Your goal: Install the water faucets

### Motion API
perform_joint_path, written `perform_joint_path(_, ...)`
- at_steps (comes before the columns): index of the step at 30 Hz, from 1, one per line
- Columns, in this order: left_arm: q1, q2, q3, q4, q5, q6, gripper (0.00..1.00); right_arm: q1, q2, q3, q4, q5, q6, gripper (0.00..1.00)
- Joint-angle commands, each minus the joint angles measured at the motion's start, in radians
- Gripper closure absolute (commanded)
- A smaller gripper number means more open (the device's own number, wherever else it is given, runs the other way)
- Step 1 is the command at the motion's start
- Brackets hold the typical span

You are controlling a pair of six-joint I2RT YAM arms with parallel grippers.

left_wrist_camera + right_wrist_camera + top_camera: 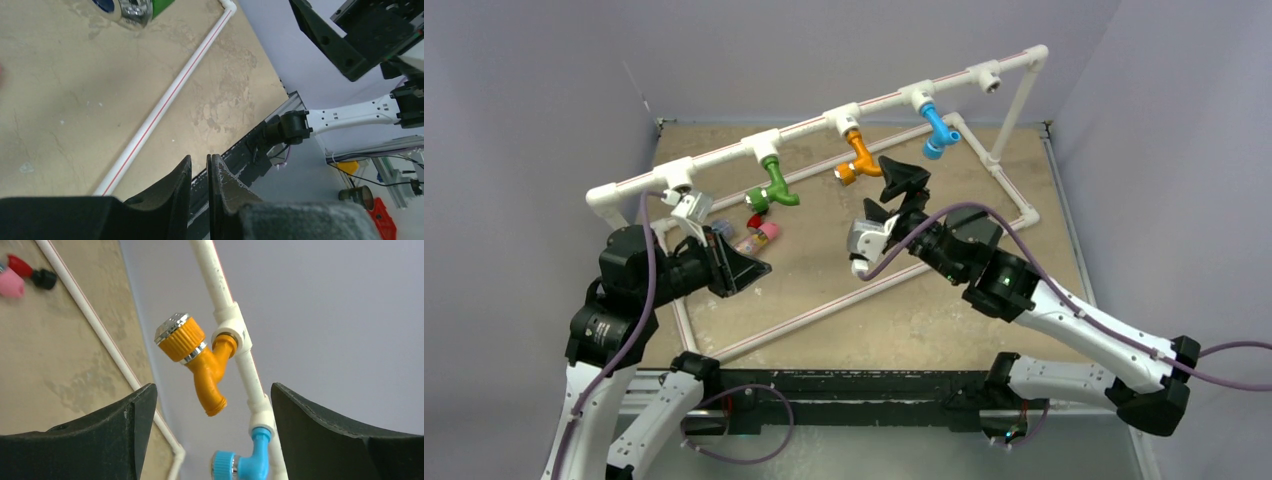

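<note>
— Nearest us, our left fingers (182, 175) are narrow, almost touching, with nothing between them that we can see. They hang over the desk (75, 100), aimed away from the rail.

— And our right fingers (132, 415) stand wide, framing the orange faucet (207, 370), which is already seated in its tee socket (235, 320).

— That's our worry. If we close on the ribbed knob rather than the smooth bent body, we'd likely turn the valve and not the thread. If we push too hard, the thin white pipe frame (724, 160) may flex.

— The pink piece (767, 233) lying loose on the mottled desk looks like a small bottle, though we can't be sure from here. It's round and glossy, so it could roll if we nudge it.

— Behind it, the green faucet (776, 185) and blue faucet (939, 130) hang from the rail too. The far end socket (990, 76) looks empty.
</note>
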Motion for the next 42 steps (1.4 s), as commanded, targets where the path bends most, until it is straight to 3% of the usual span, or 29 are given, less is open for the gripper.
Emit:
perform_joint_path(1, -0.002, -0.003, -0.017, -0.041, 0.055, -0.049, 0.84, 0.053, 0.006, -0.060, 0.210, 0.201, -0.306, 0.15)
perform_joint_path(9, -0.002, -0.015, -0.023, -0.065, 0.053, -0.070, 0.84, 0.060, 0.120, -0.152, 0.490, 0.305, -0.527, 0.18)
perform_joint_path(19, -0.002, -0.013, -0.024, -0.069, 0.050, -0.063, 0.84, 0.061, 0.256, -0.155, 0.728, 0.354, -0.554, 0.30)
perform_joint_path(23, -0.002, -0.014, -0.032, -0.066, 0.049, -0.063, 0.84, 0.061, 0.282, -0.142, 0.763, 0.381, -0.511, 0.49)
perform_joint_path(29, -0.002, -0.010, -0.028, -0.072, 0.041, -0.055, 0.84, 0.061, 0.302, -0.134, 0.822, 0.433, -0.374, 0.90)
perform_joint_path(30, -0.002, -0.011, -0.027, -0.072, 0.041, -0.053, 0.85, 0.060, 0.304, -0.133, 0.830, 0.439, -0.338, 0.99)
perform_joint_path(34, -0.002, -0.010, -0.024, -0.074, 0.037, -0.052, 0.84, 0.061, 0.299, -0.106, 0.795, 0.482, -0.040, 1.00)
perform_joint_path(42, -0.002, -0.007, -0.019, -0.072, 0.035, -0.052, 0.84, -0.032, 0.225, 0.037, 0.526, 0.364, 1.021, 1.00)
